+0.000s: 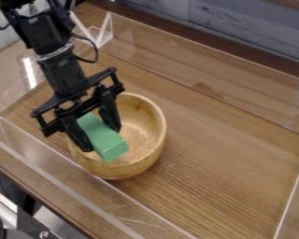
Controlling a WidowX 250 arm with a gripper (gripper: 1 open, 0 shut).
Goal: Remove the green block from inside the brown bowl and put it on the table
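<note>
Gripper clamped on green block, over brown bowl.

Black gripper point(94, 125) points steeply down into the brown bowl point(142, 154); its jaws are pinched on the green block point(102, 138), one finger on each side of the upper end. Block is tilted, its lower end sticking out below the fingertips, inside the bowl's rim. Whether that end touches the bowl floor cannot be told. Bowl sits on the wood-grain table point(227, 140), directly beneath the jaws.

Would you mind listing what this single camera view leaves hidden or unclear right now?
- Green block: its top end hidden between the gripper fingers.
- Brown bowl: left inner wall and floor hidden by gripper and block.
- Whether the block touches the bowl floor: unclear.
- Arm's upper part: cut off by top edge.
</note>
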